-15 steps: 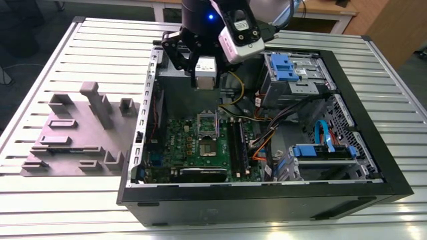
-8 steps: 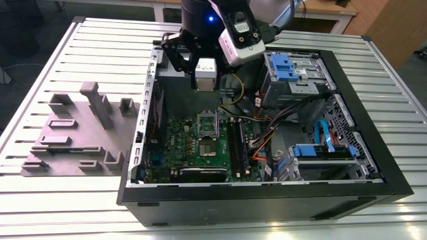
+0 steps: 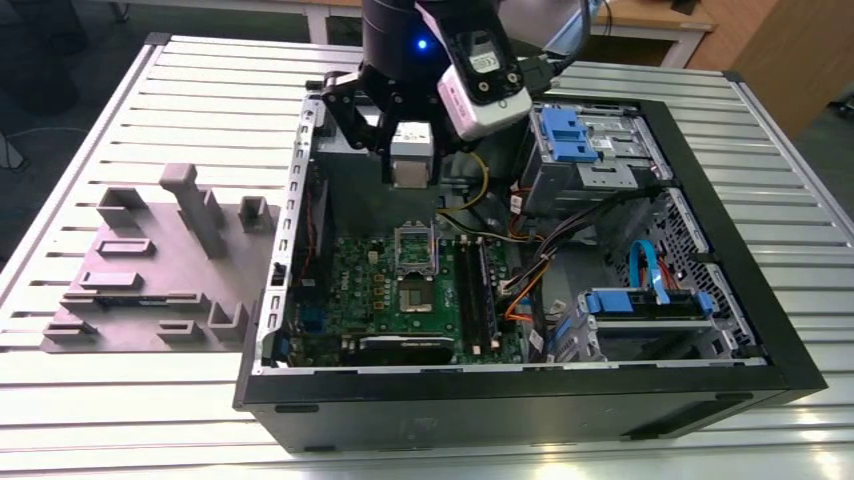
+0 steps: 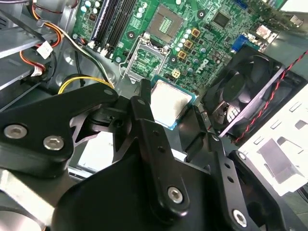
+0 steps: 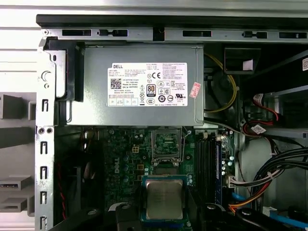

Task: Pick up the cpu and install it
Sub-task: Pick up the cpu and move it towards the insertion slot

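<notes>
Gripping: the gripper (image 5: pixel 164 215) has its black fingers (image 4: pixel 144 120) drawn in narrow on the cpu (image 5: pixel 164 198), one finger on each side of it.
Cpu: one; pale silver top, green rim; held in the air above the motherboard (image 3: pixel 360 290), near the socket (image 4: pixel 166 21), not seated in it.
Socket: one; its metal frame (image 5: pixel 167 144) stands swung open.
Memory slots: long and black, just beside the socket (image 5: pixel 207 163); count not clear.
Cables: orange, yellow, red and black runs at the board's edge (image 5: pixel 250 192); small white tags on some, too small to read.
Fan: one, black, against the case wall (image 4: pixel 240 89); given by the second wrist view, with a red-and-black twisted lead crossing it.
Power supply: one grey box (image 5: pixel 96 96) beyond the socket; given by the first wrist view.
White label: one, on the power supply's face (image 5: pixel 147 85); fine print, a square code and approval marks.
Pink sticker: one, at the label's corner (image 5: pixel 195 90).
Blue drive caddies: two, given by the exterior view; one at the case's far corner (image 3: pixel 581 135), one at its near corner (image 3: pixel 643 303).
Case: one black tower (image 3: pixel 534 410), lying open side up, on the bench.
Fixture plate: one, grey, with upright blocks (image 3: pixel 147 280); just beside the case, by the bench edge on the exterior view's left.
Bench: slatted metal top (image 3: pixel 120 120).
</notes>
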Controlling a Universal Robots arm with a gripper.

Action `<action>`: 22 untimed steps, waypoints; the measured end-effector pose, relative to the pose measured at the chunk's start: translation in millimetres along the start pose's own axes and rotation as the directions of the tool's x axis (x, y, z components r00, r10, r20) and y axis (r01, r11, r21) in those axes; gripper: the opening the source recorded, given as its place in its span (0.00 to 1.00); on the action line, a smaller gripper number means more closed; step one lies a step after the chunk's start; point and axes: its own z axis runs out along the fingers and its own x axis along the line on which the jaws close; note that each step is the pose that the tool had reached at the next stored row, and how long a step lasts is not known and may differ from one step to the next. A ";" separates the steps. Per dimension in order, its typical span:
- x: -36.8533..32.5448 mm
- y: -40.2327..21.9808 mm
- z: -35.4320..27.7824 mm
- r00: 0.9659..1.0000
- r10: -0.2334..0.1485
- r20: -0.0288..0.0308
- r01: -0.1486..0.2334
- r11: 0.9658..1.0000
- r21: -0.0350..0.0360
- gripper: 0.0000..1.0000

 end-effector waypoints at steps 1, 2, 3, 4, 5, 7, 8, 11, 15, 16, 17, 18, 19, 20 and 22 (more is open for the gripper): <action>0.0 -0.2 1.0 1.000 0.000 0.000 0.000 1.000 0.000 0.47; 0.0 -0.4 2.4 1.000 0.000 0.000 0.000 1.000 0.000 0.47; 0.0 -0.6 4.0 1.000 0.000 0.000 0.000 1.000 0.000 0.47; 0.0 -0.8 5.5 1.000 0.000 0.000 0.000 1.000 0.000 0.47; 0.1 -1.0 7.1 1.000 0.000 0.000 0.000 1.000 0.000 0.47; 0.1 -1.4 10.4 1.000 0.000 0.000 0.000 1.000 0.000 0.47; 0.1 -1.6 11.9 1.000 0.000 0.000 0.000 1.000 0.000 0.47; 0.2 -1.8 15.7 1.000 0.000 0.000 0.000 1.000 0.000 0.47; 0.2 -1.8 17.1 1.000 0.000 0.000 0.000 1.000 0.000 0.47; 0.2 -1.8 17.1 1.000 0.000 0.000 0.000 1.000 0.000 0.47; 0.2 -1.9 17.2 1.000 0.000 0.000 0.000 1.000 0.000 0.47; 0.1 -1.8 17.3 1.000 0.000 0.000 0.000 1.000 0.000 0.47; -0.4 -1.9 17.4 1.000 0.000 0.000 0.000 1.000 0.000 0.47; -1.0 -1.8 17.4 1.000 0.000 0.000 0.000 1.000 0.000 0.47; -3.2 -1.8 17.4 1.000 0.000 0.000 0.000 1.000 0.000 0.47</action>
